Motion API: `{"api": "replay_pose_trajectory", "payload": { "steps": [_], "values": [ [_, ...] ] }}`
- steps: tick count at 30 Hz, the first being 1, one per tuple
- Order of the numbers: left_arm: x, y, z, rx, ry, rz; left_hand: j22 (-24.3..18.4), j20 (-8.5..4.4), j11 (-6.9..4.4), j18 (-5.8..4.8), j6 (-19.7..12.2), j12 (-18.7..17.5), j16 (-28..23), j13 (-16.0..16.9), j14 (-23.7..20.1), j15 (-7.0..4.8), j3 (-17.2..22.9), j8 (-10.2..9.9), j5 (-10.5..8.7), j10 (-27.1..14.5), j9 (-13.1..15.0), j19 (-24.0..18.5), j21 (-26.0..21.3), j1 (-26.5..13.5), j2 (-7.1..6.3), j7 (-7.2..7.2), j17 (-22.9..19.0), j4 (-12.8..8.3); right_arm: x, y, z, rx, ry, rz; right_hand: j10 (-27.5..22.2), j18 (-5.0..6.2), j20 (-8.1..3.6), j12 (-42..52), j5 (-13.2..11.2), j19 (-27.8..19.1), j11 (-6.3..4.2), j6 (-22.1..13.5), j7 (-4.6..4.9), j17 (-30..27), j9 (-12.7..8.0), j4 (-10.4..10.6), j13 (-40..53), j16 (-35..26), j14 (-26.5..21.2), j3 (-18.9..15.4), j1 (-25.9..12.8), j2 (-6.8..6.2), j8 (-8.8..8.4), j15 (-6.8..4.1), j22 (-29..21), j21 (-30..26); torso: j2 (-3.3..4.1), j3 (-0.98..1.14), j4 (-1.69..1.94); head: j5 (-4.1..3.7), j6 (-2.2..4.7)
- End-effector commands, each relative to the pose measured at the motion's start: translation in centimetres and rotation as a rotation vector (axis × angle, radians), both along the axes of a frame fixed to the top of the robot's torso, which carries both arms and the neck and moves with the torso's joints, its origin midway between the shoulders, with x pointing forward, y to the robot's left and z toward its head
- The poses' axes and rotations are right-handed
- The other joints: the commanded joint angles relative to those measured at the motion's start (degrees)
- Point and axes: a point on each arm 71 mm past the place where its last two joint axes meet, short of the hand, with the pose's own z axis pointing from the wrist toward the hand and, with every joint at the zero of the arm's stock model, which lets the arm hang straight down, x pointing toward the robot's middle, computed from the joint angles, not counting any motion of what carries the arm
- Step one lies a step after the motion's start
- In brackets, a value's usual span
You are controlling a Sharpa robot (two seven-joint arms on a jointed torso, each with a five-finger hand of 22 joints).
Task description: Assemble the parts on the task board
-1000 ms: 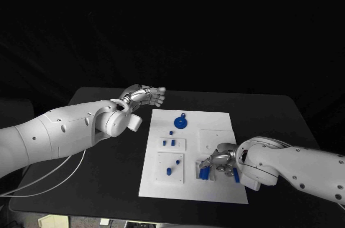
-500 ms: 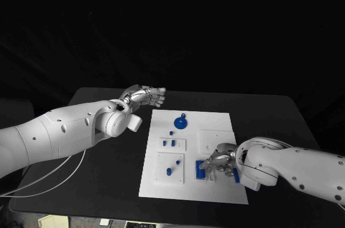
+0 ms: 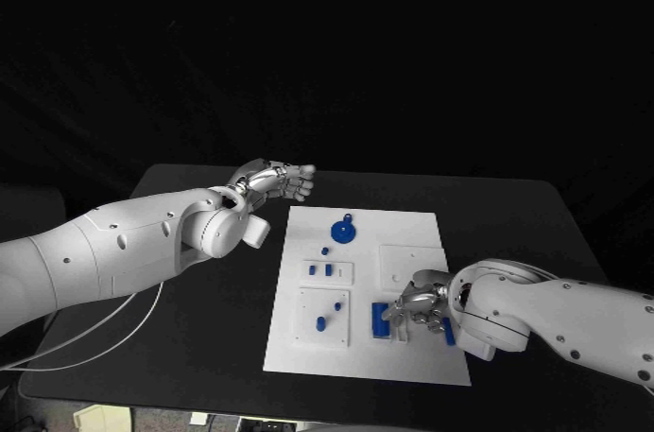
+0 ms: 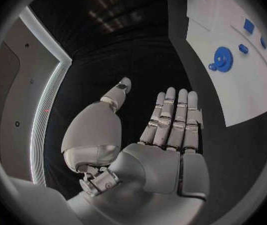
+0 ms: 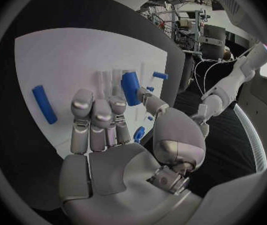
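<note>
Right hand (image 3: 420,311) is hovering over the near right part of the white board (image 3: 409,226), fingers (image 5: 95,116) bent and close together, thumb apart beside a blue block (image 5: 131,87); whether thumb is touching the block can't be told, and nothing is sitting in the palm, so hand is reading as open. In head view the blue block (image 3: 382,323) is lying on the board just beside the hand's fingers, w/ another blue peg (image 3: 447,332) by the wrist side. Left hand (image 3: 273,181) is hanging over the black table (image 3: 204,300) off the board's far left corner, fingers (image 4: 171,116) flat and extended, thumb apart, holding nothing. A blue gear (image 3: 344,231) is lying on the board's far part, small blue pins (image 3: 321,270) sitting in the board's left-side plates.
</note>
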Motion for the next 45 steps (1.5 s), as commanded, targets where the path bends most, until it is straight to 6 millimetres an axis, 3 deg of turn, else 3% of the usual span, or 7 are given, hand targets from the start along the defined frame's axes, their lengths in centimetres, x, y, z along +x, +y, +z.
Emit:
{"api": "replay_pose_trajectory", "payload": {
  "steps": [1, 8, 11, 16, 25, 33, 45],
  "values": [
    [0.0, -0.2, 0.1, -0.001, -0.007, -0.016, 0.08, -0.12, 0.12, 0.65, 0.10, 0.00, -0.17, -0.05, 0.34, 0.14, -0.32, 0.34, -0.15, -0.31, -0.02, -0.39, -0.29, -0.01, 0.53, 0.12, 0.09, -0.10, -0.1, 0.3, 0.3, 0.047, -0.041, 0.051, -0.40, 2.70, -0.04, -0.28, -0.04, 0.04, 0.01, 0.23, 0.71, 0.08, 0.08, 0.36, 0.05, -0.40, -0.09, -0.41, -0.33, -1.77, -0.31, -0.32, 0.28, -0.03, 0.01, 0.01, 0.01, -0.04, 0.15],
    [0.0, -0.1, 0.1, 0.000, -0.008, -0.013, 0.09, -0.12, 0.12, 0.65, 0.10, 0.01, -0.18, -0.04, 0.36, 0.14, -0.33, 0.34, -0.15, -0.31, -0.02, -0.37, -0.30, -0.03, 0.55, 0.12, 0.09, -0.11, -0.3, 0.3, 1.2, 0.127, -0.143, 0.118, -0.71, 2.70, -0.36, -0.37, -0.02, 0.05, 0.40, -1.65, 1.15, 0.04, 0.02, 0.87, 0.13, -0.76, -0.12, -0.20, 1.07, -4.07, -1.22, -0.07, 0.02, -0.33, 0.00, 0.07, 0.01, 0.02, 0.20],
    [0.0, -0.1, 0.1, -0.001, -0.008, -0.013, 0.09, -0.12, 0.12, 0.65, 0.10, 0.01, -0.18, -0.04, 0.36, 0.14, -0.34, 0.34, -0.15, -0.30, -0.02, -0.37, -0.30, -0.03, 0.56, 0.12, 0.09, -0.11, -0.3, -0.1, 1.9, 0.133, -0.239, 0.187, -1.06, 2.70, -0.42, -0.07, 0.69, -0.26, 1.16, -3.71, 1.95, 0.18, 0.28, -1.98, 0.39, -0.91, -0.12, -3.43, 3.09, -2.75, -1.96, 0.68, 0.03, -0.46, -0.02, 0.06, 0.00, 0.02, 0.21],
    [0.0, 0.0, 0.1, 0.000, -0.008, -0.011, 0.11, -0.12, 0.12, 0.65, 0.10, 0.01, -0.19, -0.04, 0.36, 0.14, -0.35, 0.34, -0.15, -0.30, -0.03, -0.37, -0.31, -0.03, 0.56, 0.12, 0.10, -0.12, -0.2, -0.5, 3.2, 0.162, -0.416, 0.313, -1.23, 2.70, -0.55, 0.48, 7.93, -0.64, 1.48, -4.89, 2.31, 0.34, 0.84, -7.47, 0.69, -1.21, -0.21, -6.44, 10.96, -1.36, -2.23, 0.95, 0.07, -0.58, -0.03, 0.05, -0.07, 0.09, 0.31],
    [0.0, 0.0, 0.1, -0.001, -0.009, -0.013, 0.12, -0.12, 0.12, 0.65, 0.09, 0.01, -0.20, -0.04, 0.37, 0.14, -0.37, 0.34, -0.15, -0.30, -0.03, -0.36, -0.32, -0.02, 0.57, 0.12, 0.10, -0.16, -0.5, 1.1, 4.6, 0.098, -0.727, 0.612, -3.14, 2.69, 0.92, 0.01, 3.17, -2.07, 2.15, -7.18, 2.93, 0.07, 0.42, -6.80, 0.39, -3.04, -1.30, 5.10, 25.26, -6.22, -3.79, 1.65, -0.72, -2.47, 0.01, 0.12, -0.03, 0.07, 0.26],
    [0.1, 0.0, 0.1, 0.000, -0.010, -0.012, 0.14, -0.12, 0.12, 0.65, 0.09, 0.01, -0.21, -0.04, 0.37, 0.14, -0.39, 0.34, -0.15, -0.30, -0.04, -0.36, -0.33, -0.03, 0.58, 0.13, 0.10, -0.17, -0.6, 3.1, 4.9, 0.069, -0.852, 0.741, -10.26, 2.70, 2.30, 0.53, 0.97, -7.93, -0.45, -14.00, -1.46, 2.21, 0.21, -7.56, 0.46, -2.90, -7.92, 6.65, 28.68, -7.53, -6.06, -0.18, 0.86, -3.62, 0.03, 0.14, -0.01, -0.11, 0.11],
    [0.2, 0.2, 0.0, 0.001, -0.011, -0.008, 0.18, -0.01, 0.08, 0.48, 0.13, 0.05, -0.42, -0.03, 0.16, 0.24, -0.52, 0.39, -0.15, -0.22, -0.06, -0.84, -0.69, -0.08, 0.69, 0.11, 0.07, -0.28, -1.5, 4.0, 2.1, -0.083, -0.761, 0.893, -12.34, 2.70, 2.71, 2.46, 0.26, -9.39, -0.23, -16.05, -4.96, 3.50, 1.17, -7.55, 0.05, -1.39, -10.29, 9.95, 32.06, -7.61, -5.61, 0.02, 1.33, -2.79, 0.06, 0.05, 0.04, -0.01, -0.51]
  ]
}}
